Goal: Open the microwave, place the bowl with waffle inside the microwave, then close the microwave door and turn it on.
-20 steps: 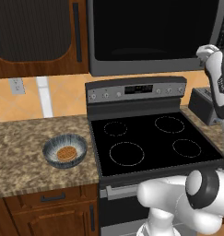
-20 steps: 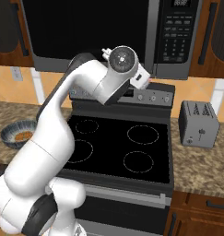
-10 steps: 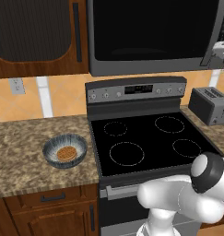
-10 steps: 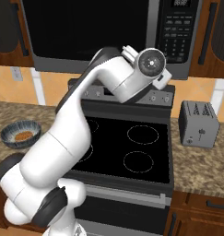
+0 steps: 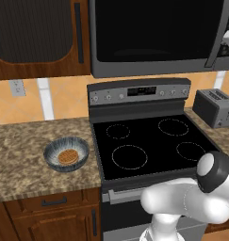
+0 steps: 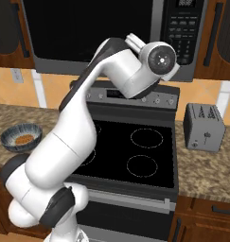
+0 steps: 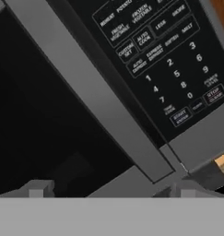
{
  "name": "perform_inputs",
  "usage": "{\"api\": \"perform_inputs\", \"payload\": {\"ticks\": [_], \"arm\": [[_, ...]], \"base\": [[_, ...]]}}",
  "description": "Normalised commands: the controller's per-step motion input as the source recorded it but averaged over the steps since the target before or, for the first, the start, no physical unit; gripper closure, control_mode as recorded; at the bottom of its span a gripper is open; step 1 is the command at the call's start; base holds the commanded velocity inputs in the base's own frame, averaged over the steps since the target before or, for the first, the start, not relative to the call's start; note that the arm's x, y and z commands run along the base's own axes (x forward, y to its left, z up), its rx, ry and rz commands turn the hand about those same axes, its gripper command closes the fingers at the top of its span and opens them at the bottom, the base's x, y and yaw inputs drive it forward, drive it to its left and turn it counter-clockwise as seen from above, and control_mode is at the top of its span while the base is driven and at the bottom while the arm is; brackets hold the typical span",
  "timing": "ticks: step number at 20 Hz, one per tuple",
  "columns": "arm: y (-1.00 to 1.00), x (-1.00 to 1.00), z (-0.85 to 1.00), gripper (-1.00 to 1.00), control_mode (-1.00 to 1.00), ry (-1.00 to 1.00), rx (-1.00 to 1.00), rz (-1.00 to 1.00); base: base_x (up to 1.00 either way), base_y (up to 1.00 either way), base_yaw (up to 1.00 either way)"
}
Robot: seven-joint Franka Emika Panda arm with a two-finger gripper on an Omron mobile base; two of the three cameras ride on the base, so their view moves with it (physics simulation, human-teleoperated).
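Your gripper, its fingers spread wide and empty, faces the closed microwave door by its handle. The bowl holding the waffle sits on the counter.

1. A speckled brown granite bench runs along the wall on both sides of a black stove
2. On the left stretch sits a blue-grey striped bowl, near the stove but apart from it
3. An orange-brown waffle lies flat in the bowl
4. On the right stretch a grey toaster stands upright, near the wall, just beside the stove's back corner
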Motion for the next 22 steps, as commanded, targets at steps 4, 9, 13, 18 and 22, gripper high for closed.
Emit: {"api": "perform_inputs", "payload": {"ticks": [4,9,13,18,22], "arm": [[0.00,0.00,0.62,-1.00,-1.00,-0.01,-0.01,0.04],[0.00,0.07,0.23,-1.00,-1.00,0.00,0.00,0.05],[0.12,0.30,-0.06,-1.00,-1.00,0.00,0.00,0.06],[0.22,0.49,-0.21,-1.00,-1.00,-0.03,0.00,0.07],[0.05,0.63,-0.13,-1.00,-1.00,0.00,0.00,0.02]], "base": [[0.00,0.00,0.00],[0.00,0.00,0.00],[0.00,0.00,0.00],[0.00,0.00,0.00],[0.00,0.00,0.00]]}}
